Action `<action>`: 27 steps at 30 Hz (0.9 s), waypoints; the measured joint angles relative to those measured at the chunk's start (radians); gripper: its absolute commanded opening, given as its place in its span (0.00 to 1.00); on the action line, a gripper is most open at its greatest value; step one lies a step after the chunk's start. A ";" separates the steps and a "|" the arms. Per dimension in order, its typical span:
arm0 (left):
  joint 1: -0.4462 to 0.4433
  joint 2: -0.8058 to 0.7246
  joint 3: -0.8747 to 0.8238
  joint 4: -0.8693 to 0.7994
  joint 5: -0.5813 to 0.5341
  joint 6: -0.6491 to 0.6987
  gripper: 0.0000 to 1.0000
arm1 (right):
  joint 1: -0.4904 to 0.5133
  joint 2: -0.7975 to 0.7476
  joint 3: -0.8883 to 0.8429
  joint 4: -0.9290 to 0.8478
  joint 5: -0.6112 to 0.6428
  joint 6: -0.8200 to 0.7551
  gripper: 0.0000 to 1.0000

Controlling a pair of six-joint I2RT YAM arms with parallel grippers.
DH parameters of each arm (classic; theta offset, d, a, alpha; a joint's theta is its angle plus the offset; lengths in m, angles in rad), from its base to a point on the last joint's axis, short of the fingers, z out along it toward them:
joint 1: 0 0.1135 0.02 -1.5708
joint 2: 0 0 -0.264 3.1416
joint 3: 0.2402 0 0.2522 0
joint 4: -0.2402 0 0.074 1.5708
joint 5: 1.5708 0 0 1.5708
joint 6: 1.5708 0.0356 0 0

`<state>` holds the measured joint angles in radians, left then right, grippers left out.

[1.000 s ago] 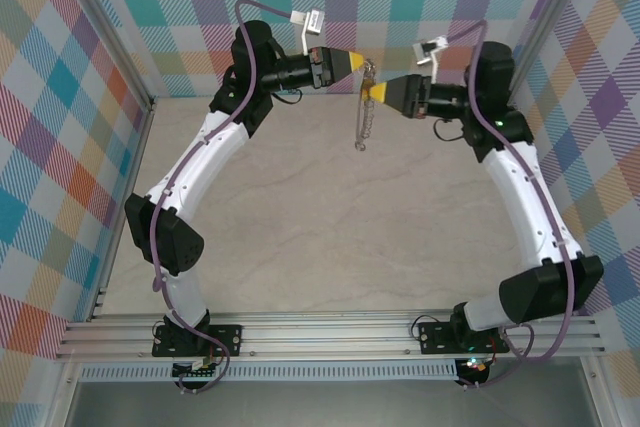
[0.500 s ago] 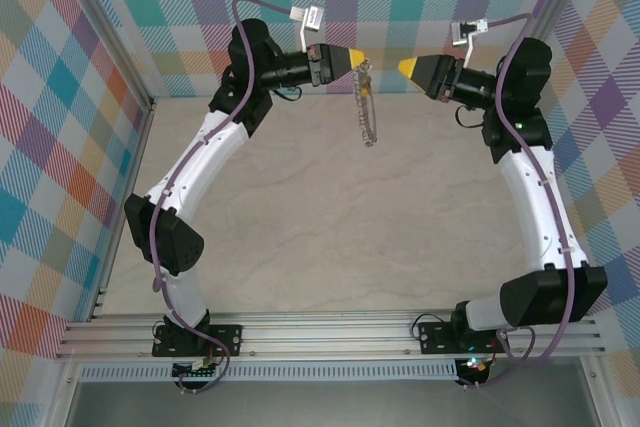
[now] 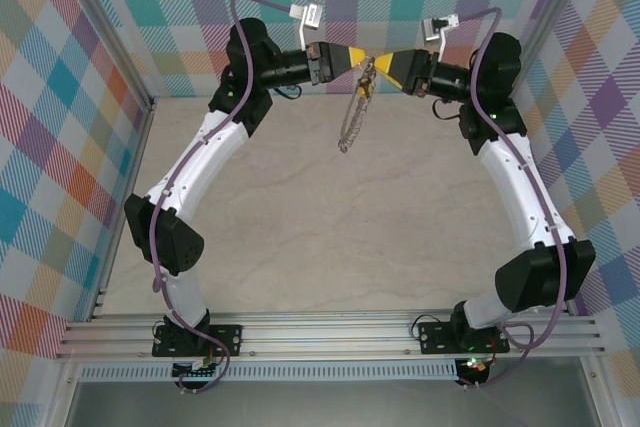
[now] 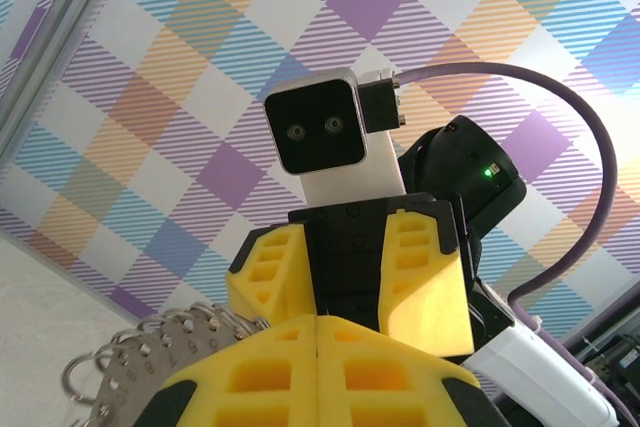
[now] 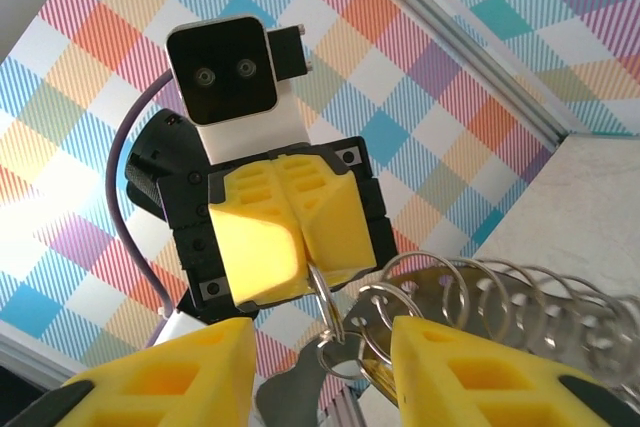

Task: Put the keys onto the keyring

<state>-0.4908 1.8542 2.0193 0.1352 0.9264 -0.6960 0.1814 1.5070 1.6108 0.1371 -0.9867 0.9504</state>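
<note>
The left hand (image 3: pixel 365 59) is up in the air, high over the pale stone-look table (image 3: pixel 300 217). Its two yellow fingers are pressed tight together, and they pinch one small loop of the big grey metal keyring (image 4: pixel 140 372). The keyring hangs down floppy from the left hand like a chain and does not touch the table. The right hand (image 5: pixel 322 339) is right across from the left hand, tip to tip. Its fingers are spread a little, and some shiny loops sit in the gap between them, just under the left hand. The tiny key cannot be picked out for sure in that bunch of loops. A few things could go wrong here. The keyring is soft and can swing, so a bump from the right hand could push the loops out of the gap. If the right hand pulls too hard, the small loop could slip out of the left hand and the whole keyring would drop onto the table. The two hands are very close, so their fingers could also knock together.
</note>
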 measured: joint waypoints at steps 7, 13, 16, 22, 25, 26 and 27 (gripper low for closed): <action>-0.005 0.000 0.001 0.000 0.000 0.000 0.00 | 0.013 0.003 0.003 0.003 0.004 0.003 0.36; -0.015 0.000 0.001 0.000 0.000 0.000 0.00 | 0.015 0.009 0.014 0.003 0.009 0.003 0.33; -0.018 0.000 0.001 0.000 0.000 0.000 0.00 | 0.017 0.014 0.024 0.004 0.010 0.003 0.25; -0.019 0.000 0.001 -0.001 -0.001 0.000 0.00 | 0.018 0.017 0.029 0.003 0.010 0.003 0.18; -0.019 0.000 0.001 0.000 -0.001 0.000 0.00 | 0.021 0.017 0.029 0.001 0.010 0.001 0.10; -0.019 0.000 0.001 -0.001 -0.001 0.000 0.00 | 0.021 0.017 0.029 0.000 0.010 -0.002 0.07; -0.019 0.000 0.001 -0.001 -0.003 0.000 0.00 | 0.021 0.017 0.029 0.000 0.010 -0.005 0.04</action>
<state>-0.5102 1.8542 2.0205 0.1345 0.9234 -0.6956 0.2028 1.5238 1.6402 0.1371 -0.9771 0.9455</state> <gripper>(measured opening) 0.050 0.083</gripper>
